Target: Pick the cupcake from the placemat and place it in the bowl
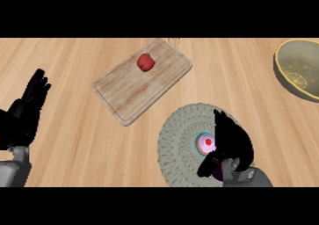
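As the head view looked down, counter (70, 167): wood-grain top, with every item on the one surface.
Placemat (178, 149): round and woven, at 5 o'clock of the view.
Cupcake (206, 143): sat near the placemat's centre, pink top with a red dot, teal wrapper; its 3 o'clock side was hidden behind the right hand.
Right hand (234, 140): lay over the mat, fingers (228, 125) stretched toward 12 o'clock, thumb (207, 169) at 6 o'clock of the cupcake. It was not closed on anything. The cupcake sat in the gap, and contact could not be told.
Left hand (22, 118): at 9 o'clock, fingers straight and up, resting, holding nothing.
Bowl (298, 77): at 2 o'clock, well apart from the mat.
Cutting board (132, 94): toward 12 o'clock, a small red item (146, 62) on its far end.
Step (judged): pre-grasp, pick not yet made.
Next move (judged): curl fingers and thumb round the wrapper, lift clear of the mat, carry toward 2 o'clock, release over the bowl.
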{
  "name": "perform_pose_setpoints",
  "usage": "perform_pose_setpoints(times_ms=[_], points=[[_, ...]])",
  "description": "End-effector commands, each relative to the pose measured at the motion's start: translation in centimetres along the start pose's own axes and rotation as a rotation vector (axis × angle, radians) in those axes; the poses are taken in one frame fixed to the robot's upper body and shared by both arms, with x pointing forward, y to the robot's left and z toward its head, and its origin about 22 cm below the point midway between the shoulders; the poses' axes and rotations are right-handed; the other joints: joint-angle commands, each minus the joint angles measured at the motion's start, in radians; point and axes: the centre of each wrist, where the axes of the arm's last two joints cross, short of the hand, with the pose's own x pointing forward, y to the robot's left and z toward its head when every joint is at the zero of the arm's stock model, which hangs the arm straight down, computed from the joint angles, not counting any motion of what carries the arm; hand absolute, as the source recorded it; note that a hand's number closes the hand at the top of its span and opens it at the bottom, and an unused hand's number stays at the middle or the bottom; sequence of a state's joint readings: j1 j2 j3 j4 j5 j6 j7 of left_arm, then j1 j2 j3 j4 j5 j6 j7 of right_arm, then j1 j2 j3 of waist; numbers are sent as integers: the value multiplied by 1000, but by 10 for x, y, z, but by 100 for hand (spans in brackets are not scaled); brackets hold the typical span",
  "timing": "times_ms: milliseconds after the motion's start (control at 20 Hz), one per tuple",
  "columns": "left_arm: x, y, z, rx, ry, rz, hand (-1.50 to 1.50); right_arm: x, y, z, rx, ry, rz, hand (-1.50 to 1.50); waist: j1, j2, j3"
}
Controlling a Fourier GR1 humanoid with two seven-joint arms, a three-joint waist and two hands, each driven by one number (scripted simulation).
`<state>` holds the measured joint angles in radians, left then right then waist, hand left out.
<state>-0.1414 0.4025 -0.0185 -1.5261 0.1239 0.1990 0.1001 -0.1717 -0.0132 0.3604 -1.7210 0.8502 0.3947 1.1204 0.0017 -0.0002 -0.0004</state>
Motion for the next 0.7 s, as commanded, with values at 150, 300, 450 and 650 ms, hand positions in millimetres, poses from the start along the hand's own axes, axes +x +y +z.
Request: perform_pose_setpoints(times_ms=[150, 300, 450, 650], points=[[6, -11, 5, -15, 28, 24, 0, 12, 11, -7, -15, 156, 12, -150, 4, 0, 0], [-14, 4, 16, 0, 4, 0, 0, 2, 18, -24, 13, 167, 9, -150, 6, 0, 0], [-10, 11, -1, 9, 4, 9, 0, -6, 17, -31, 98, 139, -20, 150, 0, 1, 0], [-10, -10, -2, -6, -6, -2, 0, 14, 36, -19, 59, 36, -28, 150, 0, 0, 0]])
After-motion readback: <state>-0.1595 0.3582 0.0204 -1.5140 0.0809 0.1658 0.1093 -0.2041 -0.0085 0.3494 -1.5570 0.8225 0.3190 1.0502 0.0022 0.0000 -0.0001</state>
